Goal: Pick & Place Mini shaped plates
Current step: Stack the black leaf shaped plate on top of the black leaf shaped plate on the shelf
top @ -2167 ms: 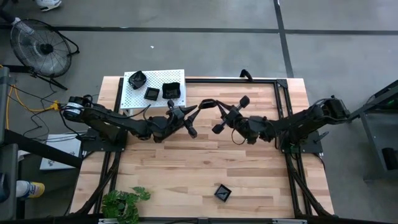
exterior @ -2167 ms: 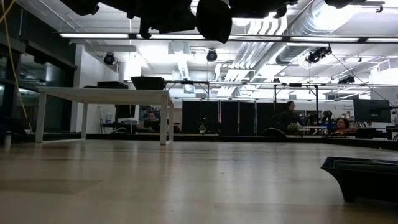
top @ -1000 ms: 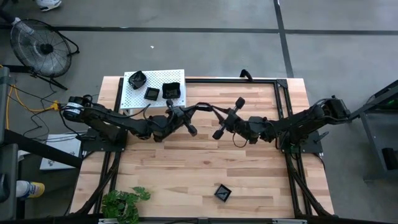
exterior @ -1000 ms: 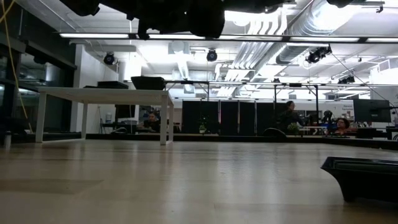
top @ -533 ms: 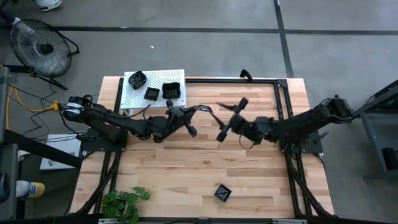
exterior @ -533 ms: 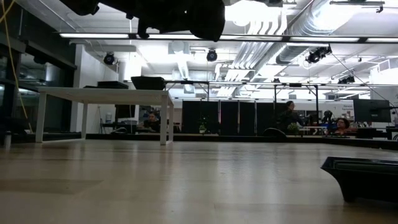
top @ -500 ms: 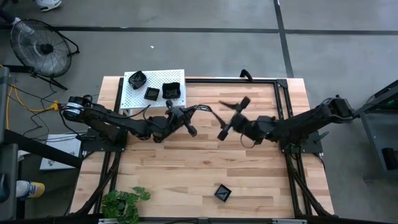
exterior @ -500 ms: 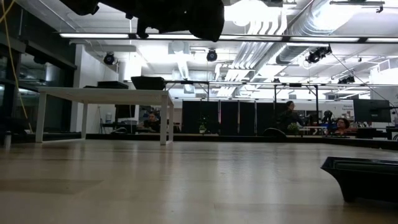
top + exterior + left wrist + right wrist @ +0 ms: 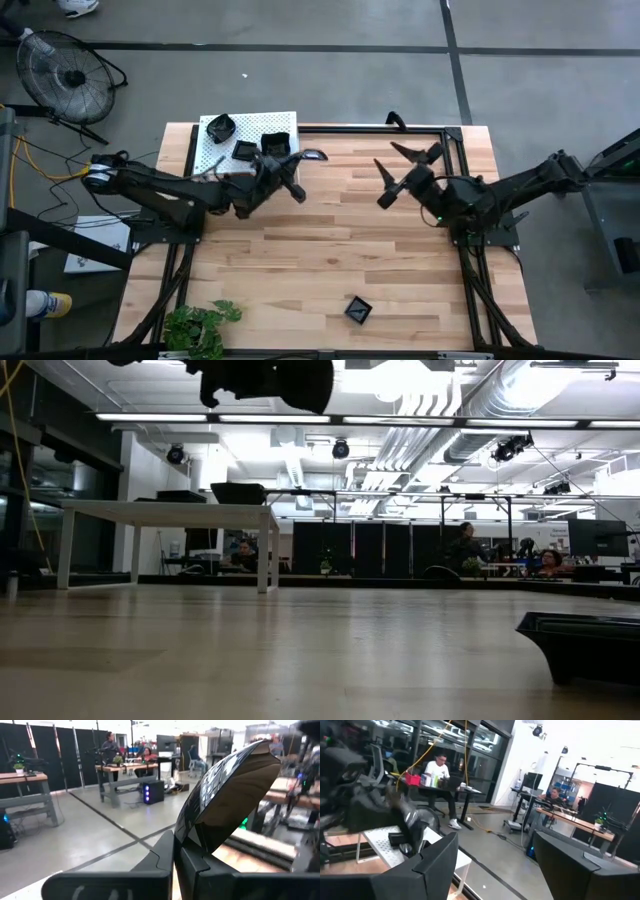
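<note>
While the left tool point(image 9: 296, 174) pinches a glossy plate point(image 9: 314, 155) by its edge near the shelf point(image 9: 215, 157), it could slip; the right tool point(image 9: 405, 168) gapes empty.

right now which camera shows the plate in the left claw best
The left wrist view: the glossy black plate stands large in the frame, pinched at its edge by the shut left claw. The high view shows it only as a small sliver beside the white shelf. The low and right wrist views don't clearly show it.

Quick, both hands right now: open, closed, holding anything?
Left hand: closed on a mini shaped plate.
Right hand: open, empty.
</note>
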You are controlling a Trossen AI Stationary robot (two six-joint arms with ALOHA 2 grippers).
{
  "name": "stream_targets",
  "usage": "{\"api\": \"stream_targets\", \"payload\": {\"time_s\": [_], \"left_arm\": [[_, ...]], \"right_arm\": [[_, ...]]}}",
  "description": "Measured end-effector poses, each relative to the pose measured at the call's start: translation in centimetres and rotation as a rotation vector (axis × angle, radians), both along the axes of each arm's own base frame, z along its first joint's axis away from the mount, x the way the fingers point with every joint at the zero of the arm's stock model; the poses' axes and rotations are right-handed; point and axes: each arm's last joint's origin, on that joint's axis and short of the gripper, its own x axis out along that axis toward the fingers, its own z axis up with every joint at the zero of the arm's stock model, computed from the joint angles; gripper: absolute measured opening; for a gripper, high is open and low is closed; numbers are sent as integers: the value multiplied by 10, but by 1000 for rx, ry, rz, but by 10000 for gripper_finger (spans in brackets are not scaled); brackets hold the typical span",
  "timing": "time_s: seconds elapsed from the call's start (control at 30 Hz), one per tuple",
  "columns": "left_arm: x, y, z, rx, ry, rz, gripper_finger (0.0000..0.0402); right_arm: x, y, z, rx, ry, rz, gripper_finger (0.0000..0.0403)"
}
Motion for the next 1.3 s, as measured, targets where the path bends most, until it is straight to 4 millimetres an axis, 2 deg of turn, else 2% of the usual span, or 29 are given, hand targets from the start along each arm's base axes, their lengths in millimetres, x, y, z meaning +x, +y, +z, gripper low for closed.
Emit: {"api": "stream_targets", "payload": {"time_s": [0.23,0.6,0.8,1.0,1.17,1.3], "left_arm": [[-22,34,16,-32,-3,-16,0],[-77,85,38,-63,2,25,0],[-108,114,39,-117,29,50,0],[-133,143,38,-268,85,34,0],[-153,158,49,-404,177,45,0],[-169,163,67,-428,252,59,0]], "right_arm": [[-15,4,3,11,33,-5,255],[-16,7,-6,47,75,-29,255],[-14,1,-7,81,50,-57,255],[-14,-3,-7,106,25,-102,255],[-16,-5,-8,117,18,-159,255],[-17,-6,-9,118,23,-202,254]]}}
